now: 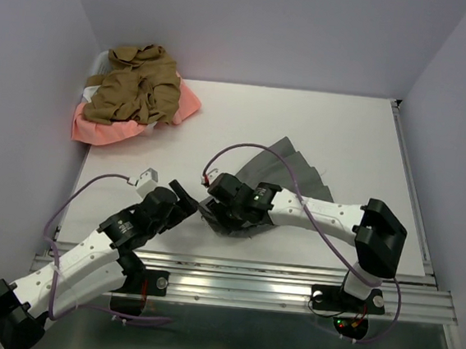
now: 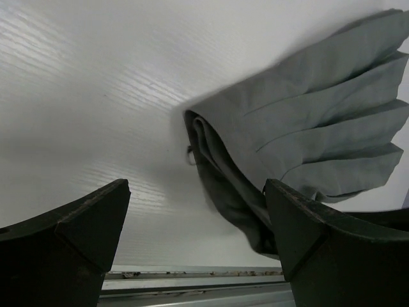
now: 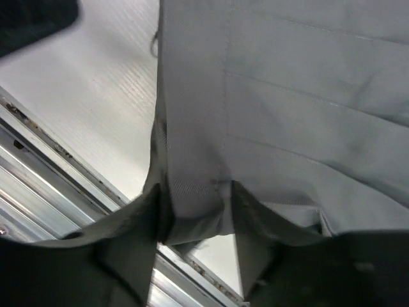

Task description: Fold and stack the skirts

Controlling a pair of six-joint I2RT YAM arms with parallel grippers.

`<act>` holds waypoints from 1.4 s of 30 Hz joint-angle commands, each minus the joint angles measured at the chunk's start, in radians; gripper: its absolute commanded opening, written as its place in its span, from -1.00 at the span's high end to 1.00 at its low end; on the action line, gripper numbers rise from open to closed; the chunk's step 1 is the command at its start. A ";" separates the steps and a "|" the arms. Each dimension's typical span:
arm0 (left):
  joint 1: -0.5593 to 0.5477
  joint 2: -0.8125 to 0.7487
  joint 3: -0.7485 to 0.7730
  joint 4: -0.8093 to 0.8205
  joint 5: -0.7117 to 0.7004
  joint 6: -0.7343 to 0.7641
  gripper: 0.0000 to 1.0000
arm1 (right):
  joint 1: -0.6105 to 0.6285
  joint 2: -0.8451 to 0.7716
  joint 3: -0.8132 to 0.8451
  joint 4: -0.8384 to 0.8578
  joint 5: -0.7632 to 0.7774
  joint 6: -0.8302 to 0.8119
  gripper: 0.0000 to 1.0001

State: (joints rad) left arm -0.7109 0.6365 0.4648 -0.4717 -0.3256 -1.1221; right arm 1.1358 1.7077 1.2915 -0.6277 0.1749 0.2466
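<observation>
Opening at the lower edge of the grey skirt [image 1: 293,168], which lies fanned at frame centre on the table [image 1: 345,127], the right gripper [image 3: 192,233] is half open around a cloth fold. The left gripper [image 2: 197,204] stands wide open beside the skirt's left edge, holding nothing. The cloth looks soft, light and limp — likely best taken at band or corners. The tan skirt [image 1: 134,91] and pink skirt [image 1: 97,131] lie heaped upper left.
</observation>
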 commanded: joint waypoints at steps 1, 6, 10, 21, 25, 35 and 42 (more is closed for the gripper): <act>0.008 -0.012 -0.090 0.154 0.126 -0.030 -0.97 | 0.009 0.035 -0.012 0.094 -0.066 -0.001 -0.14; 0.008 0.035 -0.181 0.335 0.250 -0.035 -0.97 | 0.009 0.011 -0.032 0.108 -0.072 0.025 -1.00; 0.007 0.135 -0.152 0.377 0.275 -0.007 -0.97 | -0.022 -0.103 -0.075 0.112 -0.003 0.081 -1.00; -0.042 0.319 0.050 0.427 0.264 0.110 -0.97 | -0.673 -0.552 -0.435 0.126 -0.054 0.385 -1.00; -0.109 0.437 0.106 0.464 0.264 0.143 -0.97 | -0.965 -0.583 -0.520 0.126 -0.148 0.373 -1.00; -0.208 0.683 0.204 0.493 0.275 0.226 -0.97 | -1.134 -0.502 -0.620 0.200 -0.288 0.329 -0.76; -0.208 0.654 0.163 0.510 0.277 0.225 -0.97 | -1.154 -0.471 -0.672 0.269 -0.296 0.338 -0.63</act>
State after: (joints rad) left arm -0.9150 1.3300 0.6395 0.0120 -0.0521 -0.9211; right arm -0.0040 1.2312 0.6380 -0.4458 -0.1020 0.5835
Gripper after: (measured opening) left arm 0.986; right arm 0.833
